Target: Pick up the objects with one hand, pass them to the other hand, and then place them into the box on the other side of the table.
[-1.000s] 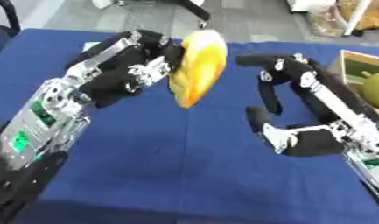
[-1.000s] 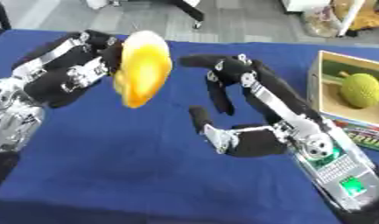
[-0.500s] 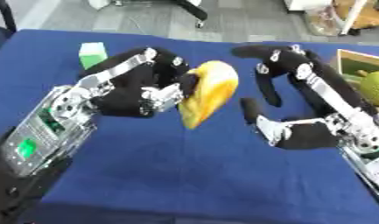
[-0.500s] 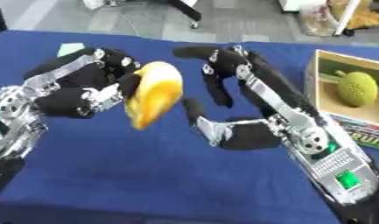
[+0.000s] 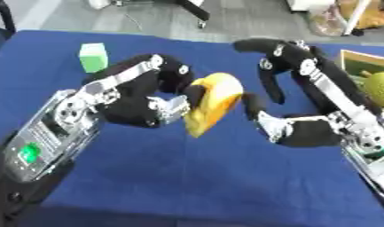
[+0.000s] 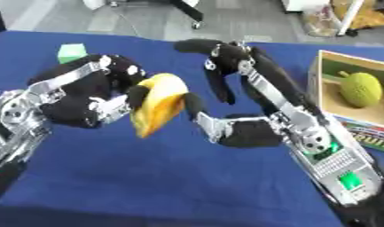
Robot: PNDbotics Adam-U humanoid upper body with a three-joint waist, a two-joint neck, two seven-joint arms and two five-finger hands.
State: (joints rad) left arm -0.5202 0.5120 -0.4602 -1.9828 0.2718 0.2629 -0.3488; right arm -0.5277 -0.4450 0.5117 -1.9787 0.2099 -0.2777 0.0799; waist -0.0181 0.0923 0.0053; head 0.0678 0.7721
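The left hand (image 5: 140, 104) curls its fingers around the yellow fruit (image 5: 211, 103), held above the blue bench (image 5: 187, 177). The right hand (image 5: 303, 126) waits just beside it, fingers spread apart. Beyond those fingers, the box (image 6: 334, 95) holds a green fruit (image 6: 359, 89)

You've got one yellow fruit (image 5: 213, 103) | one green block (image 5: 93, 56) | one box (image 6: 328, 84) | one green bumpy fruit (image 6: 359, 89) | two hands: left hand (image 5: 140, 102), right hand (image 5: 303, 106)
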